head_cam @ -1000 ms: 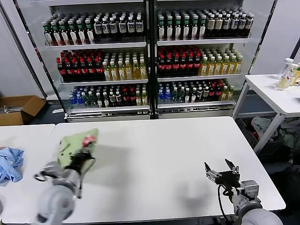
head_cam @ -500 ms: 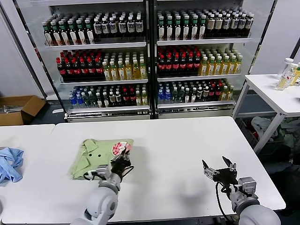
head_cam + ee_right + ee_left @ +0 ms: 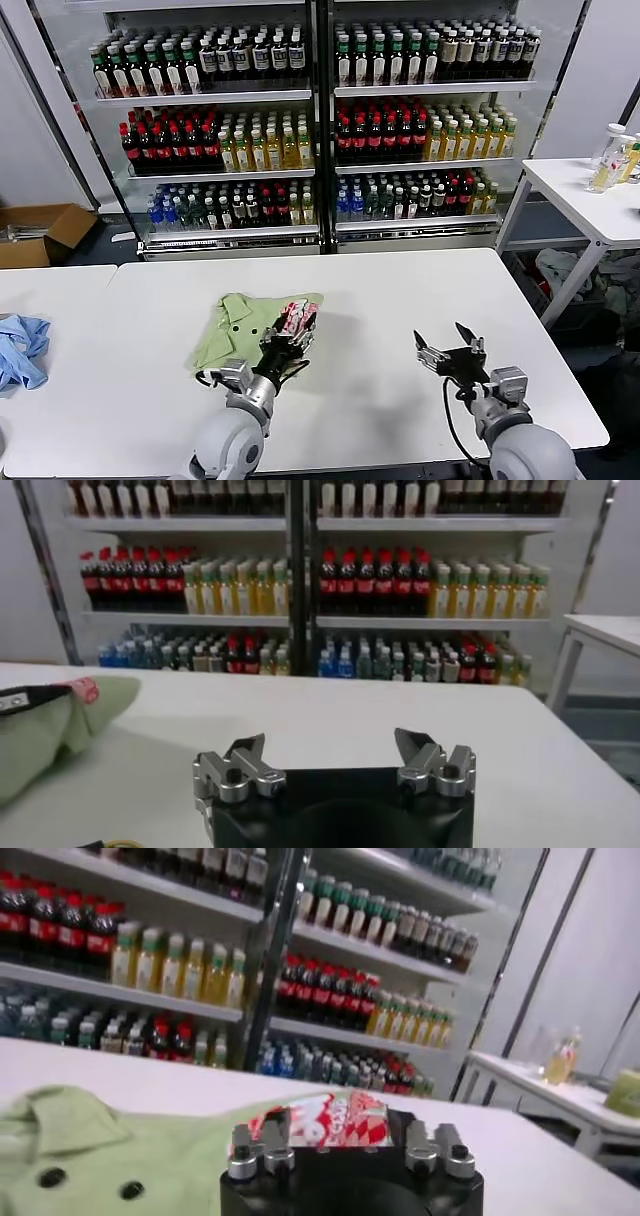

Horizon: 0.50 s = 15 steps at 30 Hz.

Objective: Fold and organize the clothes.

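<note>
Dragged rightward since earlier, green polo shirt (image 3: 250, 322) now near the white table's (image 3: 380, 290) middle, left gripper (image 3: 287, 340) releasing its checkered print, right gripper (image 3: 447, 353) spread, hovering apart

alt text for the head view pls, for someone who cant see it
A light green polo shirt lies bunched on a white table, its red-and-white checkered print being released by the left gripper. The right gripper hovers open over bare table to the right; a light blue garment lies far left, drink shelves behind.
</note>
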Each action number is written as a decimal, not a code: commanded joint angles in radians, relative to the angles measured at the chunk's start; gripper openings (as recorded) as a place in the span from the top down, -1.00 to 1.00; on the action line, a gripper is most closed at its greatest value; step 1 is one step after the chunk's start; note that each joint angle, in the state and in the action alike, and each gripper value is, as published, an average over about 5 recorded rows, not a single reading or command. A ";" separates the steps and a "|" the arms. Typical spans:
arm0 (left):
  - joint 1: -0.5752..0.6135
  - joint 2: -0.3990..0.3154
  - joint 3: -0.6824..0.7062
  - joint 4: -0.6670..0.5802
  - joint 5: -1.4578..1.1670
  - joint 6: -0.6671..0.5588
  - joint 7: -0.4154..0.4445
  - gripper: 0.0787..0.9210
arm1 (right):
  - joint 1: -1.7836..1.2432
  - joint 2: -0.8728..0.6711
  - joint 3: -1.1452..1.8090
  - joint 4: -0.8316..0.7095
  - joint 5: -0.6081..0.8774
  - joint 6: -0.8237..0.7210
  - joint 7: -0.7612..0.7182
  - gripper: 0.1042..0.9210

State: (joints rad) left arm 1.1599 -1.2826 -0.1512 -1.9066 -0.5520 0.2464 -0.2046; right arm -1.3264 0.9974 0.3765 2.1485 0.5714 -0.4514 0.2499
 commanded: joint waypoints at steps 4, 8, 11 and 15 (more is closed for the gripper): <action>0.096 0.059 -0.135 -0.170 -0.073 -0.011 0.014 -0.70 | 0.176 0.079 -0.215 -0.077 -0.013 0.019 0.020 -0.76; 0.100 0.061 -0.193 -0.163 -0.075 -0.022 -0.008 -0.76 | 0.187 0.103 -0.259 -0.103 -0.009 0.028 0.034 -0.76; 0.127 0.092 -0.266 -0.141 -0.069 -0.049 -0.008 -0.77 | 0.203 0.145 -0.313 -0.144 -0.005 0.042 0.063 -0.76; 0.170 0.143 -0.354 -0.118 -0.073 -0.078 -0.005 -0.77 | 0.229 0.239 -0.385 -0.232 -0.010 0.058 0.115 -0.76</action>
State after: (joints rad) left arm 1.2458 -1.2239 -0.3055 -2.0181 -0.6057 0.2191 -0.2037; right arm -1.1710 1.0942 0.1638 2.0512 0.5647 -0.4176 0.2928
